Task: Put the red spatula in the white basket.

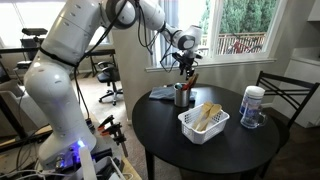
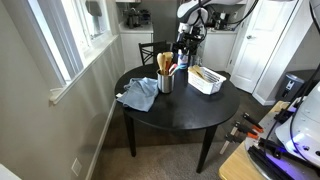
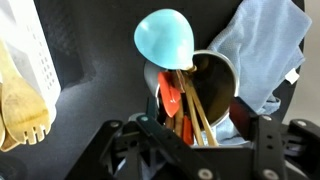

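While the red spatula [image 3: 172, 98] stands in the silver utensil cup [image 3: 215, 72], crowded by pale wooden handles [image 3: 197, 112] and partly covered by a turquoise spoon head [image 3: 165, 40], the gripper [image 1: 183, 65] hangs directly above that cup and touches nothing. In the wrist view its 2 fingers [image 3: 116, 148] sit wide apart at the bottom edge, so the claw is spread and carries nothing.

The white basket [image 1: 200, 131] rests on the round black table [image 1: 190, 155], just beside the cup, and already holds wooden utensils [image 1: 208, 115]. A crumpled blue cloth [image 2: 138, 93] lies on the cup's other side. A clear jar with a white lid [image 1: 252, 105] stands apart from both.

The step in hand appears to be the approach for the grasp. The spatula is not yet lifted, so the task is barely begun.

The next move likely calls for a careful descent, with the jaws lined up on the red piece alone. The turquoise spoon overhangs it and the wooden handles press close, so a loose aim could catch the wrong utensil. It could also nudge the cup. After closing, a straight upward pull seems wise, followed by a short sideways carry to the basket.
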`<action>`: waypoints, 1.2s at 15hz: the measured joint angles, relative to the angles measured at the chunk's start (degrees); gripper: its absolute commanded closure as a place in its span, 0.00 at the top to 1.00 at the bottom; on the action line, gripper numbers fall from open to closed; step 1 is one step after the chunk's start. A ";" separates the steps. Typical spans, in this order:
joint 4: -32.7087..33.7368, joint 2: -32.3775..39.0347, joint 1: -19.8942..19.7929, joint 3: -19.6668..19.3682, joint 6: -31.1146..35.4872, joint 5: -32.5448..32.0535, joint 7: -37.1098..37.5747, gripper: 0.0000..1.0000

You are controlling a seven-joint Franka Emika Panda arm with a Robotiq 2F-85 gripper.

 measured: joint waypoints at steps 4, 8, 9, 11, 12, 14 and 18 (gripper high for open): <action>1.55 4.46 0.17 -0.64 0.56 0.00 1.12 1.00; 3.76 7.55 0.12 -0.70 2.47 0.03 1.19 0.67; 4.21 8.06 0.11 -0.66 3.10 0.04 1.19 0.58; 4.81 8.82 0.11 -0.60 4.25 0.04 1.19 0.45; 4.97 9.05 0.11 -0.58 4.64 0.05 1.19 0.39; 5.15 9.32 0.08 -0.55 4.90 0.06 1.19 0.26; 5.42 9.59 0.08 -0.52 4.90 0.11 1.29 0.06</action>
